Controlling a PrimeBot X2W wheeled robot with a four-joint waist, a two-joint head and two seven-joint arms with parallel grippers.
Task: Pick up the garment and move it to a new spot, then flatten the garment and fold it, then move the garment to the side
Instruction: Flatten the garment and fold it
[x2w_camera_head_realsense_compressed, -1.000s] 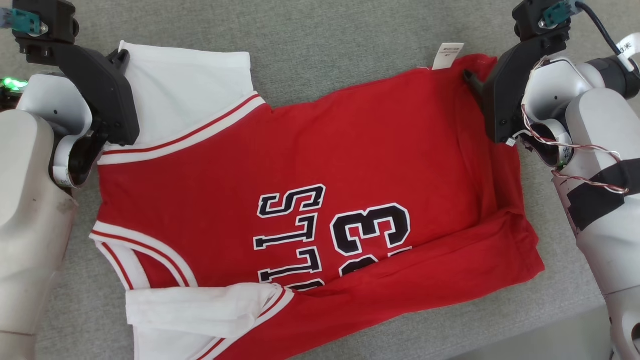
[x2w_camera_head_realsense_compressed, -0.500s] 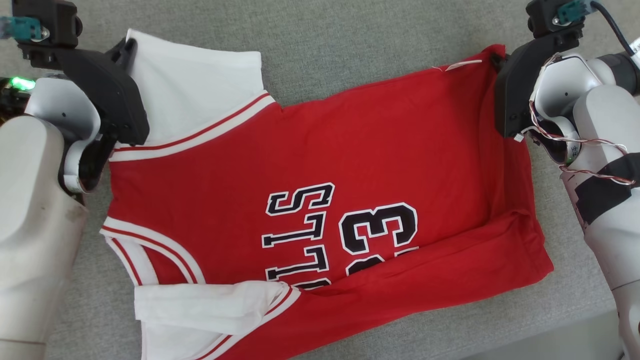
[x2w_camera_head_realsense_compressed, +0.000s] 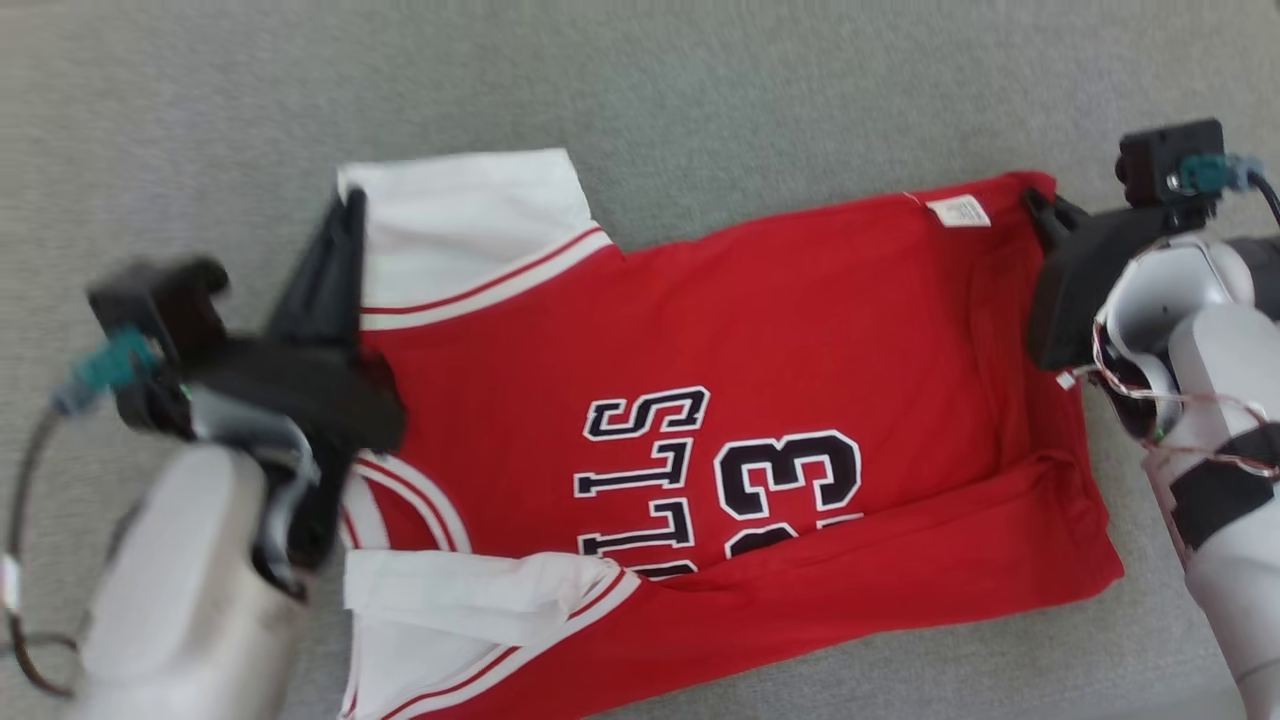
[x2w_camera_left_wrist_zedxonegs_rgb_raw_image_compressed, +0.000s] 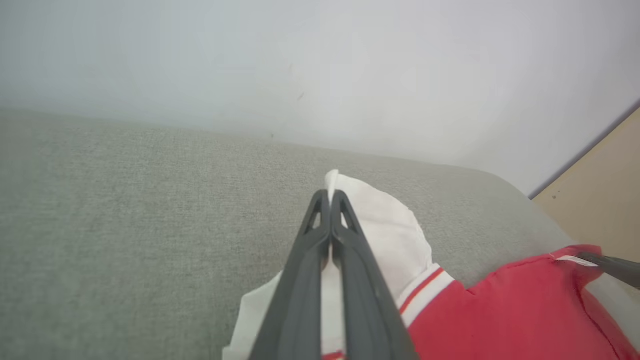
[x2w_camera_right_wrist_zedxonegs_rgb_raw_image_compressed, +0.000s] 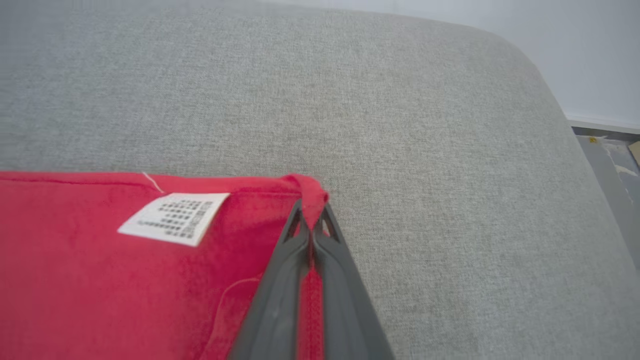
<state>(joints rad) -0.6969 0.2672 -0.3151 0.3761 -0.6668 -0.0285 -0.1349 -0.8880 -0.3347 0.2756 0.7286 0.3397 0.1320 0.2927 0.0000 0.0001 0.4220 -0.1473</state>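
The garment is a red jersey with white sleeves and black lettering, spread on a grey cushion. My left gripper is shut on the far corner of its white sleeve, and the left wrist view shows the left gripper pinching white cloth between its tips. At the jersey's far right, my right gripper is shut on the red hem corner; the right gripper has red cloth bunched at its tips in its wrist view. A white care label lies just left of that corner.
The grey cushion stretches wide beyond the jersey. A pale wall rises behind it. The cushion's right end curves down toward the floor. A second white sleeve is folded over at the near left.
The right gripper has shut on the red hem corner. The head camera has shifted, and the left arm now sits lower and nearer in view, still holding the white sleeve.
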